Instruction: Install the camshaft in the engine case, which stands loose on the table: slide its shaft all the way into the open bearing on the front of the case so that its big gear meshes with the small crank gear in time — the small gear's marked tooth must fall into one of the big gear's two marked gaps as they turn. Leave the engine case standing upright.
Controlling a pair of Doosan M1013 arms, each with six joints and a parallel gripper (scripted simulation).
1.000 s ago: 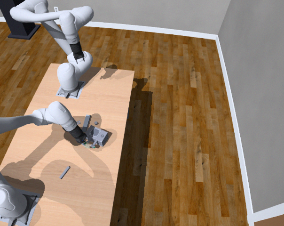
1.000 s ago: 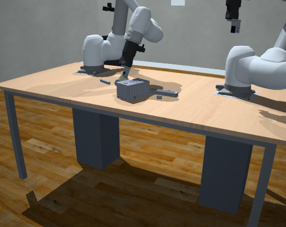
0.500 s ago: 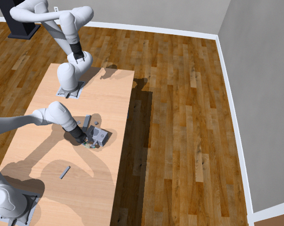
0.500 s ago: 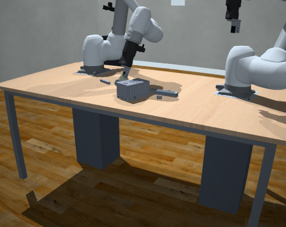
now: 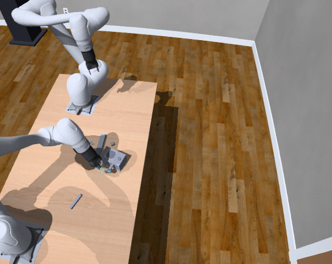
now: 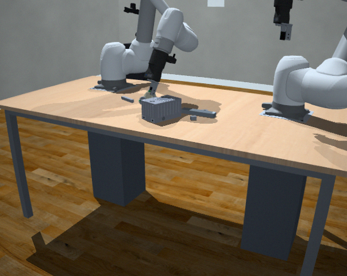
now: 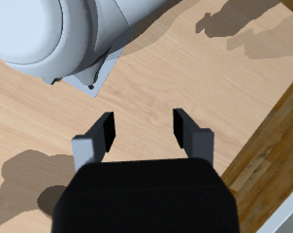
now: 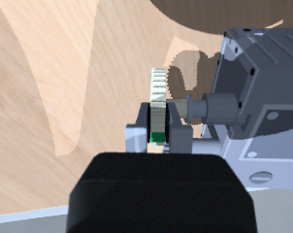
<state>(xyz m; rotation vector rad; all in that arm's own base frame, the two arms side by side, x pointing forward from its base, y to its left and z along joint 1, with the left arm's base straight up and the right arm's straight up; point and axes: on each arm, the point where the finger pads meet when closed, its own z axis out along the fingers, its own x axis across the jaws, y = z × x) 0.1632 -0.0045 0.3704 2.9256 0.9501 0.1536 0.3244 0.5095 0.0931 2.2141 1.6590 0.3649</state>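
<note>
The grey engine case (image 5: 120, 159) (image 6: 161, 109) (image 8: 268, 80) stands upright on the table. The camshaft's big cream gear (image 8: 158, 87) (image 5: 103, 170) has a green mark low on its rim. Its shaft (image 8: 197, 108) points at the round bearing (image 8: 221, 108) on the case front, its end apparently inside. A length of shaft still shows between gear and bearing. My right gripper (image 8: 157, 115) is shut on the gear's rim. The small crank gear is mostly hidden behind the right fingers, so meshing cannot be told. My left gripper (image 7: 144, 122) (image 5: 94, 71) (image 6: 285, 31) is open and empty, high and far from the case.
A long grey bar (image 5: 101, 142) (image 6: 201, 112) and a small grey block (image 5: 112, 143) (image 6: 193, 118) lie beside the case. A short grey bar (image 5: 76, 201) (image 6: 127, 99) lies farther off. The table edge runs near the case. The left arm's base (image 5: 80, 92) (image 6: 289, 100) stands on the table.
</note>
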